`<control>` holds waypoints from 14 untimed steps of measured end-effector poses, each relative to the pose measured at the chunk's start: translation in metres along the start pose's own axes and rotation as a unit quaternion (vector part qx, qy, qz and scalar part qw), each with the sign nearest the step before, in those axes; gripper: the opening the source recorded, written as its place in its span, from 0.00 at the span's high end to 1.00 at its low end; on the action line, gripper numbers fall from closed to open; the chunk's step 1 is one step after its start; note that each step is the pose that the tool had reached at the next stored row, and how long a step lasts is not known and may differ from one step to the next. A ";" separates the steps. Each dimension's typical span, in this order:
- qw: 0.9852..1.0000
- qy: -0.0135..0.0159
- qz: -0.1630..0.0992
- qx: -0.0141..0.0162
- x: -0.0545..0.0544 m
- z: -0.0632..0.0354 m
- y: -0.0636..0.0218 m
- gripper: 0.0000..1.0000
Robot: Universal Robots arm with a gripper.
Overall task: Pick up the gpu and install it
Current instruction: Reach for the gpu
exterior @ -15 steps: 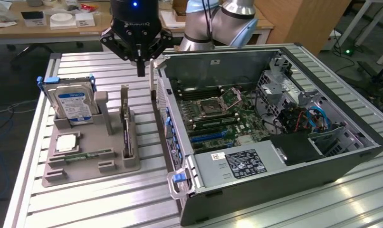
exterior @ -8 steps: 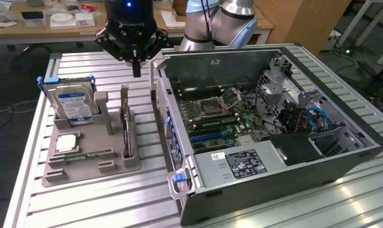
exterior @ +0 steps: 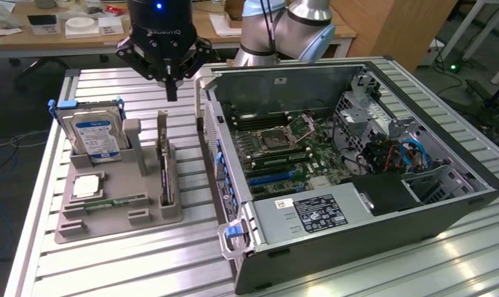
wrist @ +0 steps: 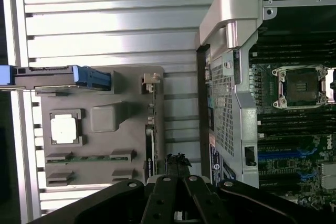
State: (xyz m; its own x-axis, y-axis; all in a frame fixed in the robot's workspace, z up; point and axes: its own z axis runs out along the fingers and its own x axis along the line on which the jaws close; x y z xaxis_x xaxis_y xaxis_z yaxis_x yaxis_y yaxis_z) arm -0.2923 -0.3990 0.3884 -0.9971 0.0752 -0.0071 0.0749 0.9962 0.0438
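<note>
The gpu [exterior: 164, 173] stands on its edge in a slot of the grey holder tray [exterior: 142, 179], with its pale bracket end pointing away toward the arm. My gripper [exterior: 171, 93] hangs in the air above that far end, clear of the card, fingers shut with nothing between them. In the wrist view the gpu [wrist: 150, 140] is a thin dark strip seen edge-on, just beside my closed fingertips [wrist: 177, 158]. The open computer case [exterior: 348, 161] lies to the exterior view's right of the tray, its motherboard [exterior: 283, 148] exposed.
The tray also holds an upright hard drive [exterior: 95, 133] with a blue label, a processor chip [exterior: 86, 185] and a green memory stick [exterior: 117, 202]. The case's raised side wall [exterior: 220, 179] stands close to the tray. A cluttered desk [exterior: 68, 31] runs behind.
</note>
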 end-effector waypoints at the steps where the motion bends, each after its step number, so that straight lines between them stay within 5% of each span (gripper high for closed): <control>1: 1.000 0.000 0.000 0.000 0.001 0.0001 -0.0001 0.89; 14: 1.000 0.002 0.000 0.000 0.019 0.0006 -0.0015 0.89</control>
State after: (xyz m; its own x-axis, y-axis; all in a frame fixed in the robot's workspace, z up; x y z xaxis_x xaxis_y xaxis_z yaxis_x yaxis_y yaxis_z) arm -0.3117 -0.3990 0.3876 -0.9972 0.0753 -0.0036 0.0751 0.9962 0.0436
